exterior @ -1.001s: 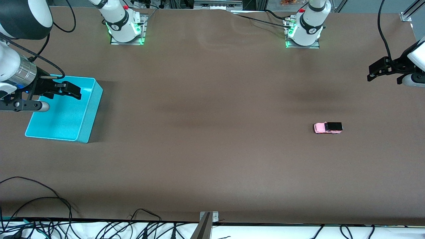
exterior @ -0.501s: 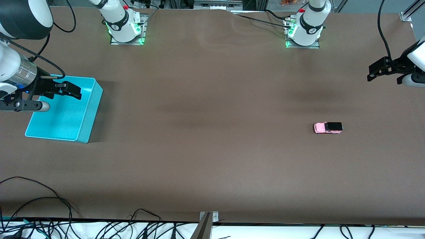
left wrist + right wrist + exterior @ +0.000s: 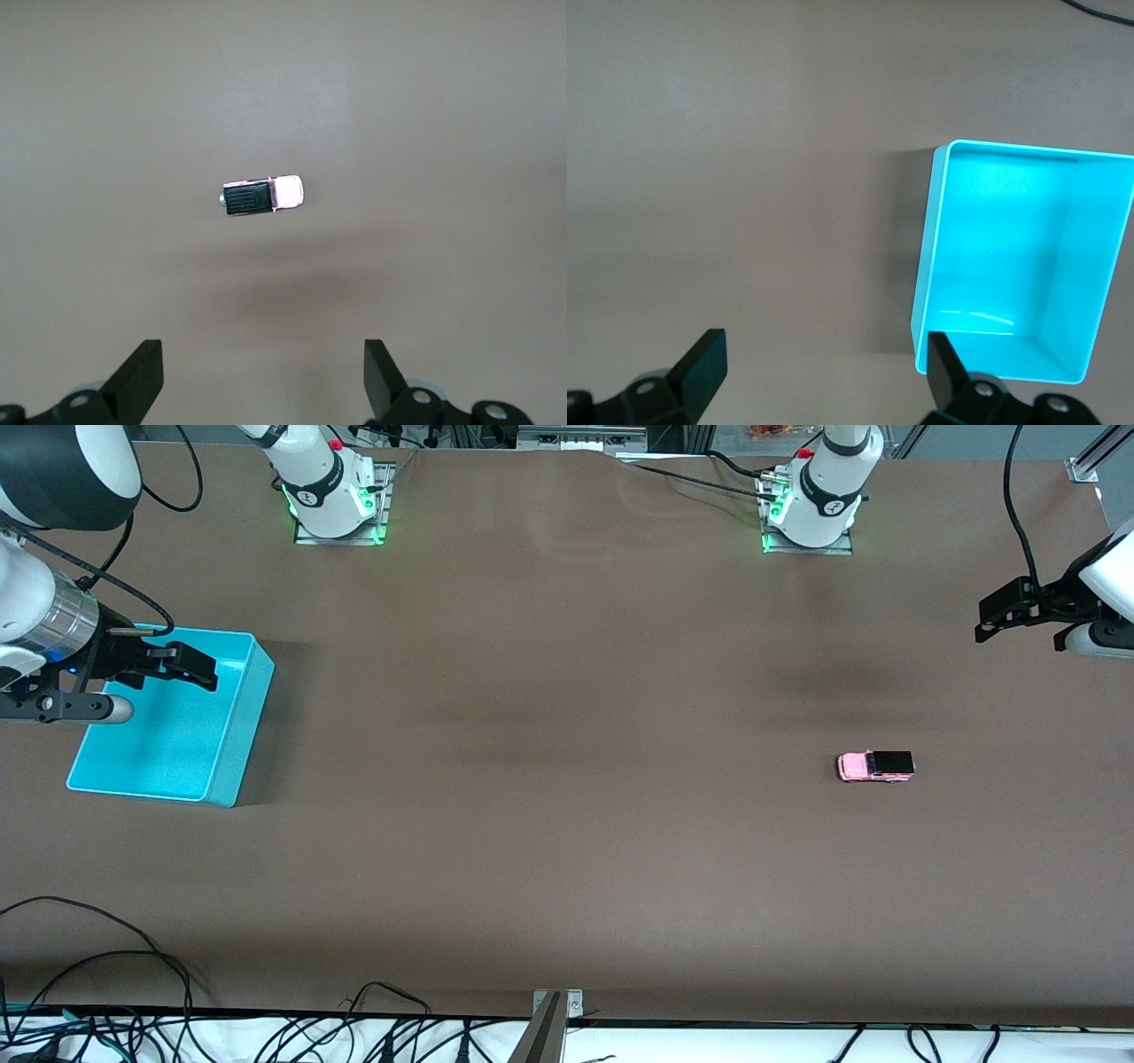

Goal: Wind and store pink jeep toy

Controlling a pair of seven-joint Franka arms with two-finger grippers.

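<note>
pink jeep toy (image 3: 875, 766) alone on brown table (image 3: 567, 824), toward left arm's end. left gripper (image 3: 990, 615) high over table, fingers wide, empty. right gripper (image 3: 197, 673) over cyan bin (image 3: 239, 726), fingers wide, empty.

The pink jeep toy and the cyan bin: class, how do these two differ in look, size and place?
Size: the pink jeep toy is tiny; the cyan bin is far larger.
Look: the jeep is pale pink with a black roof; the bin is plain cyan, open-topped and empty.
Place: the jeep lies toward the left arm's end, the bin toward the right arm's.
Both rest on the brown table.
</note>
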